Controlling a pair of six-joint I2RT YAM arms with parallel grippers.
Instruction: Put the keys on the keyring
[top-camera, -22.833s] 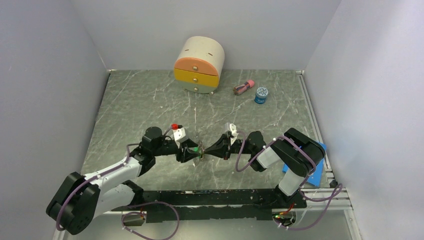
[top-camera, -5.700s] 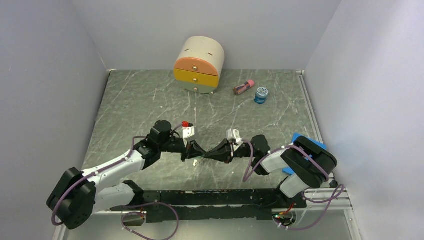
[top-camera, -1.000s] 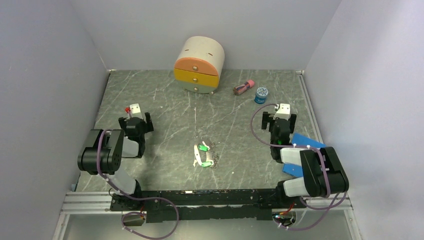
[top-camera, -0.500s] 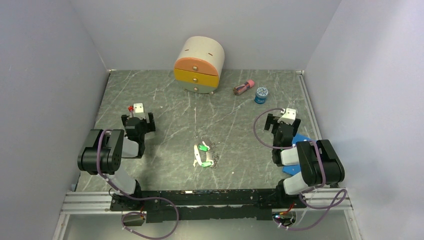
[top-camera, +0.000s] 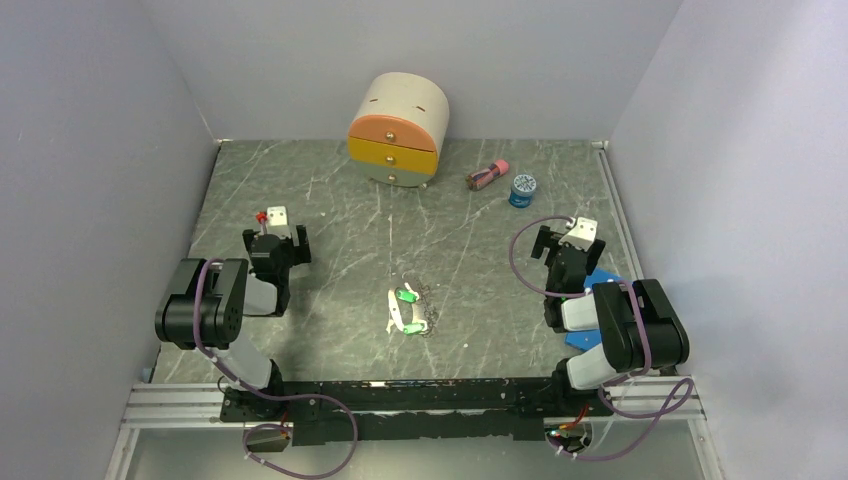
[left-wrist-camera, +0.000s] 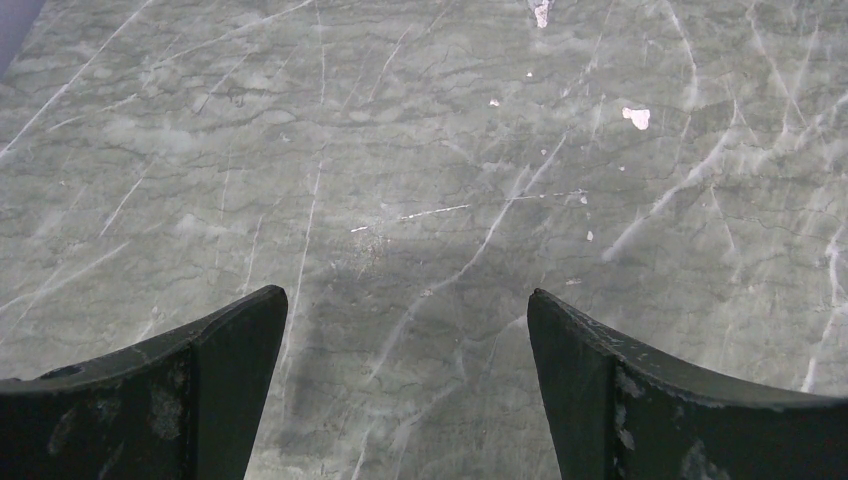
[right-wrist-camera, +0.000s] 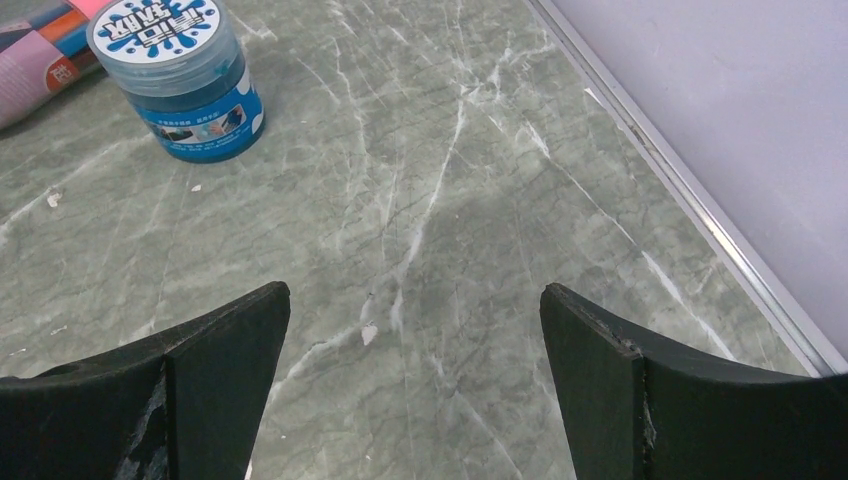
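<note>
- the keys (top-camera: 405, 308) lie in a small cluster on the marble table (top-camera: 330, 200), near its middle, toward the near edge, between the two folded arms and well apart from both.
- one green head sits at the cluster's 12 o'clock end; the cluster's long axis runs roughly 12 to 6 o'clock, blades too small to tell apart.
- the keyring (top-camera: 424, 322) with its fine chain lies along the cluster's 3 o'clock side, touching it; faint.
- left gripper (left-wrist-camera: 405, 350) stands wide apart over bare marble, holding nothing.
- right gripper (right-wrist-camera: 415, 340) is likewise spread wide and empty; a blue jar (right-wrist-camera: 185, 75) stands at its 11 o'clock.
</note>
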